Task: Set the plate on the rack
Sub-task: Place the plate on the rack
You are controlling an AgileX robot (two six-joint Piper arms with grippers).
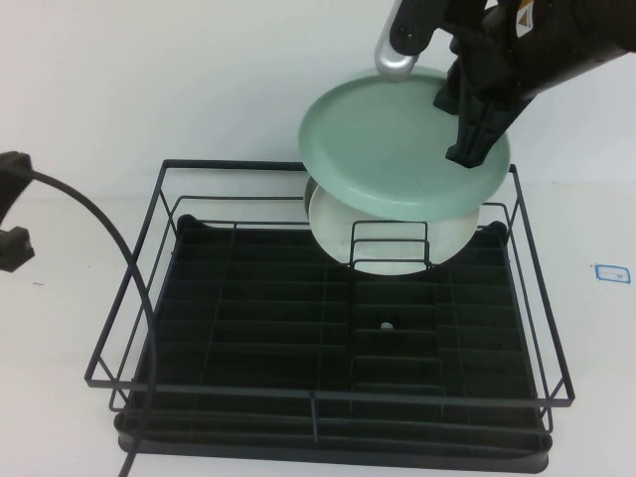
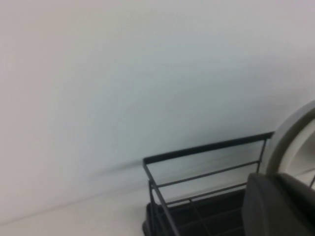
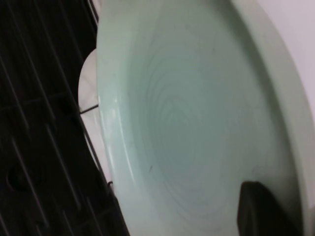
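The pale mint-green plate [image 1: 388, 139] hangs tilted above the back right of the black wire rack [image 1: 129, 288]. My right gripper [image 1: 467, 154] is shut on the plate's right rim, one finger lying on its top face. In the right wrist view the plate [image 3: 197, 108] fills most of the picture, with the gripper [image 3: 268, 209] on its rim and the rack [image 3: 29, 98] below. My left gripper [image 1: 12, 209] is at the far left, outside the rack, holding nothing. The left wrist view shows the rack's corner [image 2: 206, 147].
A whiter plate [image 1: 338, 214] stands upright in the wire dividers [image 1: 390, 243] at the rack's back, right under the held plate; it also shows in the left wrist view [image 2: 295, 128] and the right wrist view [image 3: 88, 83]. A black cable [image 1: 109, 234] crosses the rack's left side.
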